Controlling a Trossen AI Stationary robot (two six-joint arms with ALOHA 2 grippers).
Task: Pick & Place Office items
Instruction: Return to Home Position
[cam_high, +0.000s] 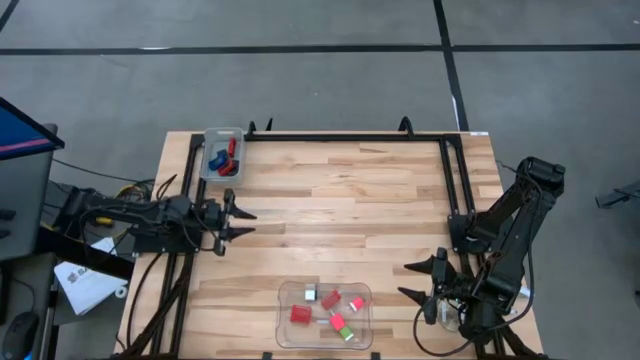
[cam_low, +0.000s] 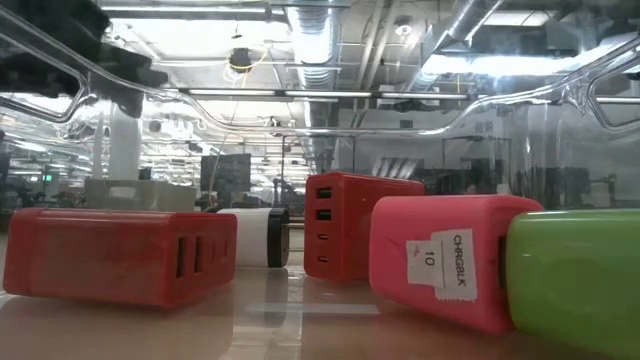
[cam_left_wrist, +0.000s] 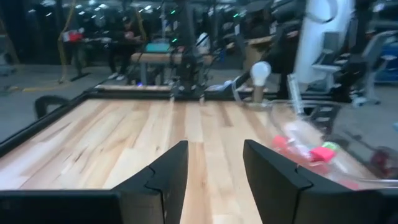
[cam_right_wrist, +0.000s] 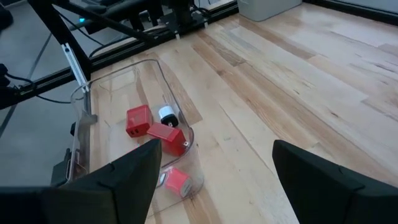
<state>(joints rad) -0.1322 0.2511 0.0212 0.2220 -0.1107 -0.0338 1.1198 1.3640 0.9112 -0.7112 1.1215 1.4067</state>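
— Where do the office items (cam_high: 300, 314) sit?
— Mostly in the clear tray (cam_high: 283, 290) at the table's (cam_high: 350, 200) near edge; I see a red block (cam_low: 120, 255) lying flat, long axis across my low view, port end turned toward a pink block (cam_low: 440, 260); a green block (cam_low: 575, 280) lies just beside that; red and blue pieces (cam_high: 222, 160) fill the gray bin (cam_high: 225, 130), far left.
— Grippers?
— Left gripper (cam_high: 250, 222) spread, empty, pointing across the table; right gripper (cam_high: 405, 280) spread too, near the right corner.
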